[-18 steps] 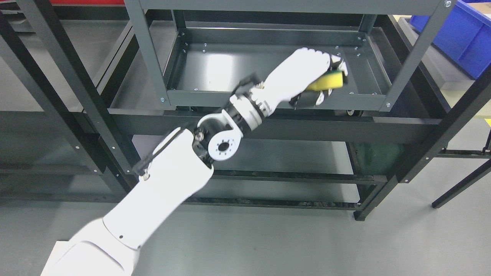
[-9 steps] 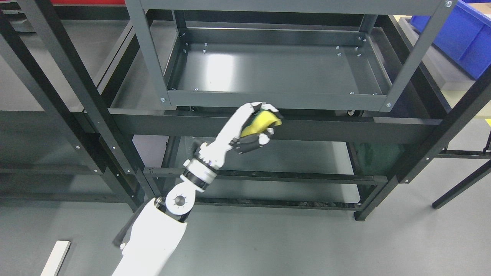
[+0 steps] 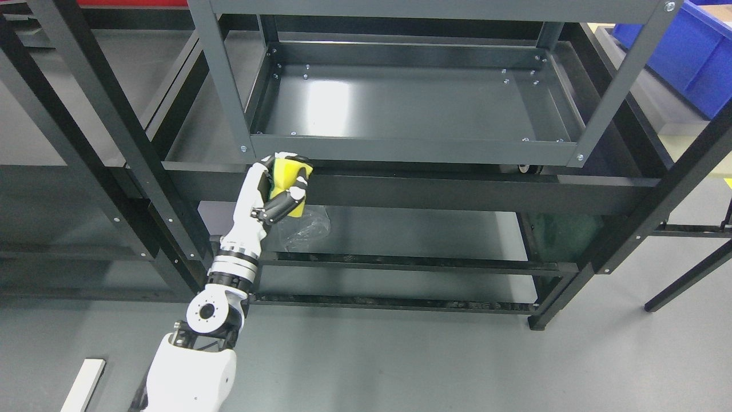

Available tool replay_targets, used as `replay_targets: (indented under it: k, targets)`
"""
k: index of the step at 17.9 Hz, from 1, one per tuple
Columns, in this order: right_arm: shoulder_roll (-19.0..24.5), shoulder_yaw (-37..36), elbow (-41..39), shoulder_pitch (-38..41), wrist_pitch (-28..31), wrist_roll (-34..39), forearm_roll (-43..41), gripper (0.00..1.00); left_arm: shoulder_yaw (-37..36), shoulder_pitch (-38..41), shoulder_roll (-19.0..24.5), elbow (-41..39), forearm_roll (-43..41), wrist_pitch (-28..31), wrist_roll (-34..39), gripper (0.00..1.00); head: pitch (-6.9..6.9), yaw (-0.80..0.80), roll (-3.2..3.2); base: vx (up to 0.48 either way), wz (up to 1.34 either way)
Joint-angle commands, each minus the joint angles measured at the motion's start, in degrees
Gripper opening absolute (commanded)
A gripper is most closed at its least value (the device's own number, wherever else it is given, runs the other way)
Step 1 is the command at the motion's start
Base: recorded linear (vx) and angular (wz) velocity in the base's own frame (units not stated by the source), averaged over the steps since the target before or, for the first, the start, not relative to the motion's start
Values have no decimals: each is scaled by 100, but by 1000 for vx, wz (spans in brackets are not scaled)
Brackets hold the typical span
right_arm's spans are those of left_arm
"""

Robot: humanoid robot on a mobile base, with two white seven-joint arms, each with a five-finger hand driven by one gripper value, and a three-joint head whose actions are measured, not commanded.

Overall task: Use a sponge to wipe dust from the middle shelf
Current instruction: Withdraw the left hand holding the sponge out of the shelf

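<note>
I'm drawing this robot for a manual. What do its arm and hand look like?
Only the left arm shows. It has smooth white shells, a ribbed white and black wrist band, and a round white elbow joint with a ring of small holes in its face. The left hand has a white back and black jointed fingers with pale tips. No loose cables are visible.

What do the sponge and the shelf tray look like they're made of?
Sponge: soft yellow foam by the look, matte, held in the left hand. Shelf tray: probably painted sheet metal, dark grey with a semi-gloss finish; it shows a bright glare patch and screw heads along its edges.
</note>
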Motion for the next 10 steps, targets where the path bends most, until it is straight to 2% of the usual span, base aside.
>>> replay_targets:
  k: [1, 10]
  targets:
    - [-100, -2, -100, 0, 3, 0, 0, 100, 601, 140, 78, -948, 230, 132, 30, 0, 0, 0, 0, 0, 0]
    - [-100, -2, -100, 0, 3, 0, 0, 100, 627, 228, 78, -948, 230, -79, 12, 1, 0, 0, 0, 0, 0]
